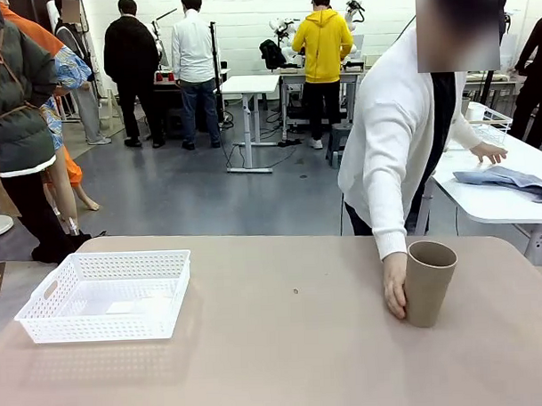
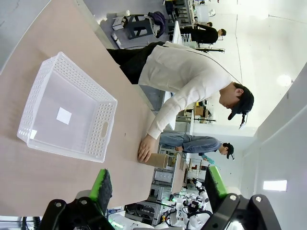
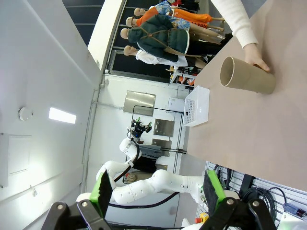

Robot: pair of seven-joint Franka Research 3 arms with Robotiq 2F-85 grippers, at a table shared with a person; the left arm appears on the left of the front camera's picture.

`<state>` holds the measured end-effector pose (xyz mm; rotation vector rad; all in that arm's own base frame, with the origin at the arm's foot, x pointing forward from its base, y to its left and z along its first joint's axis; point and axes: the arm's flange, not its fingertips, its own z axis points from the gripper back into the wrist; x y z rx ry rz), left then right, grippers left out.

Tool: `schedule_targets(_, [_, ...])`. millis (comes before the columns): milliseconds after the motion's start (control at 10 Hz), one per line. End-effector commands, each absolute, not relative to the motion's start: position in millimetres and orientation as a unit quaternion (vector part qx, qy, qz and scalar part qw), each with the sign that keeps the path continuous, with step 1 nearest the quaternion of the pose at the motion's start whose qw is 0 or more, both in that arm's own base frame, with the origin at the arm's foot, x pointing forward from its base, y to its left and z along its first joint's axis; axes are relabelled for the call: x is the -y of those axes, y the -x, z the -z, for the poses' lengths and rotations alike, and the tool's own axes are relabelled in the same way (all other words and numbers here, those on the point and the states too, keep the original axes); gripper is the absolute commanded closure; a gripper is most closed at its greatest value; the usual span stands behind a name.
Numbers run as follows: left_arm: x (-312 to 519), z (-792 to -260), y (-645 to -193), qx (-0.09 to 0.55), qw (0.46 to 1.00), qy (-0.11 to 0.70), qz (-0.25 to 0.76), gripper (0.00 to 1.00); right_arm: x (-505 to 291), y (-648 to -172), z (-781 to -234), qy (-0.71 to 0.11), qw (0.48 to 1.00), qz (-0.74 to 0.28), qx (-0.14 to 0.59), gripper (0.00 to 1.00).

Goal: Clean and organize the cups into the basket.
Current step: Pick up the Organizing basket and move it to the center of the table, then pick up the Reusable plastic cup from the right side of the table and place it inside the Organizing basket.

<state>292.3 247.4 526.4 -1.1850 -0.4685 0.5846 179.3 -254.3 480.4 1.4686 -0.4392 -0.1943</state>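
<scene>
A tan-brown cup (image 1: 430,283) stands upright on the right part of the table, with a person's hand (image 1: 395,286) wrapped around its left side. The same cup (image 2: 157,160) and cup (image 3: 248,75) show in both wrist views, far from the fingers. The white lattice basket (image 1: 105,295) sits empty at the table's left, and the basket (image 2: 67,110) lies well ahead of my left gripper (image 2: 158,189), which is open with nothing between its green pads. My right gripper (image 3: 158,189) is open too, held off the table and apart from the cup.
The person in a white top (image 1: 393,127) stands at the table's far right edge. A second table (image 1: 507,190) with a blue cloth and a wire basket lies behind on the right. Between basket and cup the tan tabletop (image 1: 294,345) is bare.
</scene>
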Motion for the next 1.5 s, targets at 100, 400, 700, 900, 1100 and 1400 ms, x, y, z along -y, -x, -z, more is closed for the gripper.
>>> schedule_targets(100, [-245,-526,-292,0.221,0.761,0.546,-0.273,0.00,255,-178,-482,-0.666,0.714,0.085,0.200,0.00])
schedule_targets(400, [-256,-530,-306,0.223,0.810,0.481,-0.252,0.00,245,-196,-468,-0.599,0.754,-0.106,0.249,0.00])
schedule_targets(700, [-236,-545,-349,0.168,0.880,0.374,-0.240,0.00,212,-242,-445,-0.501,0.753,-0.306,0.297,0.00])
schedule_targets(900, [-200,-556,-371,0.120,0.937,0.247,-0.216,0.00,190,-267,-425,-0.473,0.742,-0.365,0.304,0.00])
schedule_targets(1100, [-174,-551,-393,0.086,0.958,0.161,-0.222,0.00,180,-285,-410,-0.460,0.736,-0.376,0.326,0.00])
schedule_targets(1400, [-129,-518,-420,0.082,0.969,0.039,-0.231,0.00,176,-310,-387,-0.491,0.721,-0.366,0.324,0.00])
